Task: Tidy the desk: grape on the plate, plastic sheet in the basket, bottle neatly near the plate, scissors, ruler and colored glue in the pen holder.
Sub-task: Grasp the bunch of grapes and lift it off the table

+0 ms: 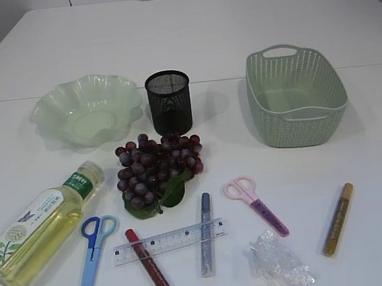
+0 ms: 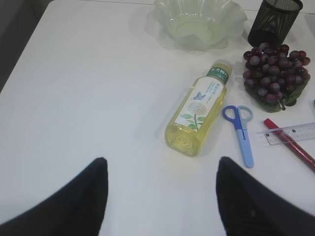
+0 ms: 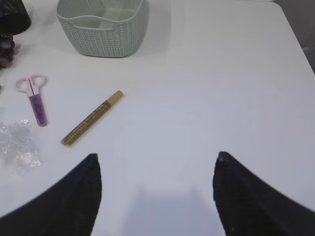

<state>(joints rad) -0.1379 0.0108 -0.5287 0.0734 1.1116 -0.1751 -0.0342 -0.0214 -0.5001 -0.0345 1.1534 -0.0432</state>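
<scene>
The left gripper [image 2: 160, 196] is hovering with jaws spread and empty; the bottle [image 2: 198, 114] is lying just ahead of it, the blue scissors [image 2: 240, 130] ahead-right. The right gripper [image 3: 157, 196] is likewise gaping, the gold glue pen [image 3: 92, 118] lying ahead-left, the basket [image 3: 103, 25] farther beyond.

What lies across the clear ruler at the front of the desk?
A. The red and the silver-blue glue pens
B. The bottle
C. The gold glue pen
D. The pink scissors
A: the red glue pen and the silver-blue glue pen both cross the clear ruler; nothing else touches it.
</scene>
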